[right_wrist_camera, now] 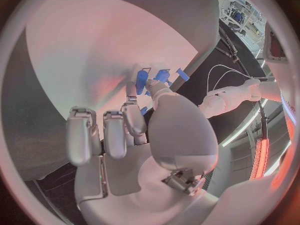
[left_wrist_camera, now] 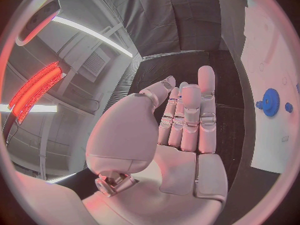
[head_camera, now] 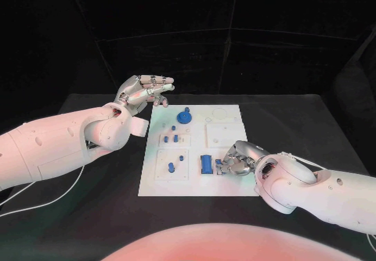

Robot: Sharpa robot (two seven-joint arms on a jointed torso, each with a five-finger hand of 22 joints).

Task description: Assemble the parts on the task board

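The white task board (head_camera: 196,179) lies in the middle of the black table. A blue gear (head_camera: 185,117) sits at its far left part, also seen as the gear (left_wrist_camera: 270,102) on the board (left_wrist_camera: 269,150). Small blue pegs (head_camera: 177,138) stand in the left plates. An upright blue block (head_camera: 206,163) stands near the board's front middle. My right hand (head_camera: 235,159) is low on the board just right of this block; its thumb and one finger reach to the blue pieces (right_wrist_camera: 142,79), the other fingers curled. My left hand (head_camera: 145,89) hovers raised off the board's far left corner, fingers straight, holding nothing.
One bare white square plate lies in the board's far right part, with a round recess (head_camera: 221,113) at the far right corner. A white cable (head_camera: 47,201) trails over the table at the front left. Black table surface surrounds the board.
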